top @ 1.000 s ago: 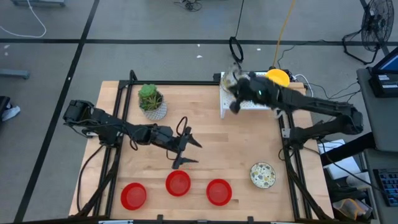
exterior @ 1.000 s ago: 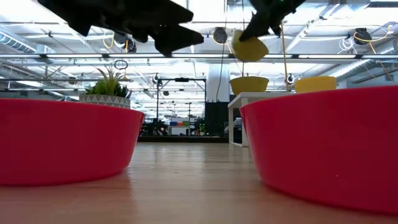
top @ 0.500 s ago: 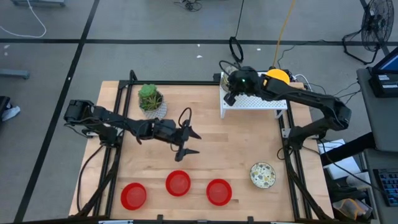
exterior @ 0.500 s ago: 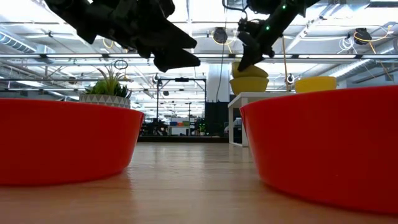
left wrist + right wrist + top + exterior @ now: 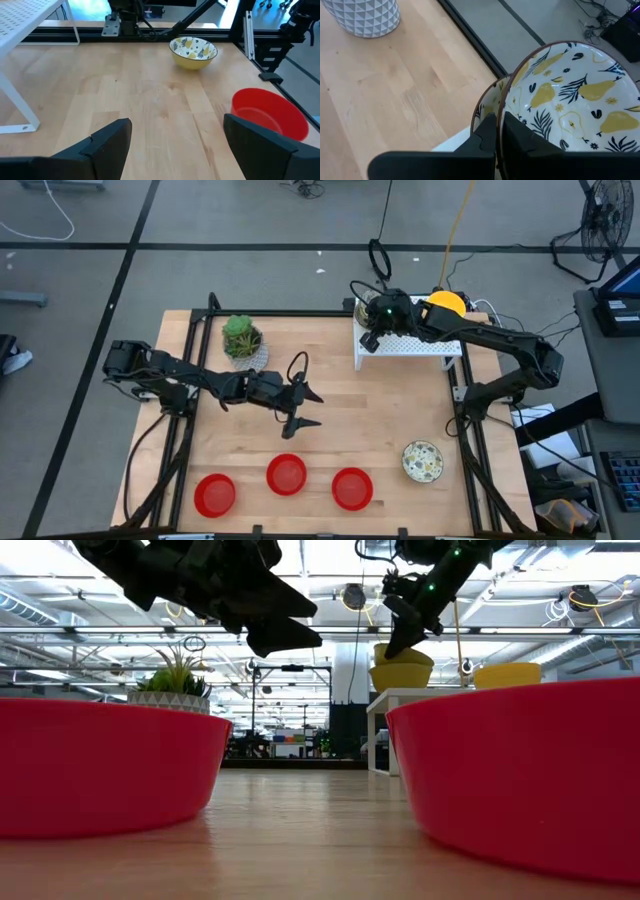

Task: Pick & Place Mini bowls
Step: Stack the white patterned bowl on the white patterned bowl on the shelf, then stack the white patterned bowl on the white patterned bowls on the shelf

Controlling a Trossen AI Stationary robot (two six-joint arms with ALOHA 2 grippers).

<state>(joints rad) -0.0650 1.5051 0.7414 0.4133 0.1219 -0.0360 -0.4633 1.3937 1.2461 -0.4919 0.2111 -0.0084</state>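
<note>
My right gripper is at the left end of the white shelf, shut on a whitish pear-patterned mini bowl. That bowl is nested in a second patterned bowl; both have yellow outsides. A plain yellow bowl stands on the shelf farther right. Three red bowls sit in a row near the table's near edge, with another patterned bowl to their right. My left gripper hangs open above the table's middle, holding nothing. My right gripper pinches the upper patterned bowl's rim, one finger inside the bowl and the other outside. The fingers come from above, slanting down. The bowl sits upright in the second bowl on the shelf.
A white pot with a green plant stands at the table's far left. Bare wood lies between the shelf and the red bowls. Black frame rails run along the table's right side.
My right gripper has lowered the patterned bowl onto the shelf. The bowl, tilted in the air a second ago, now sits level inside the other patterned bowl.
</note>
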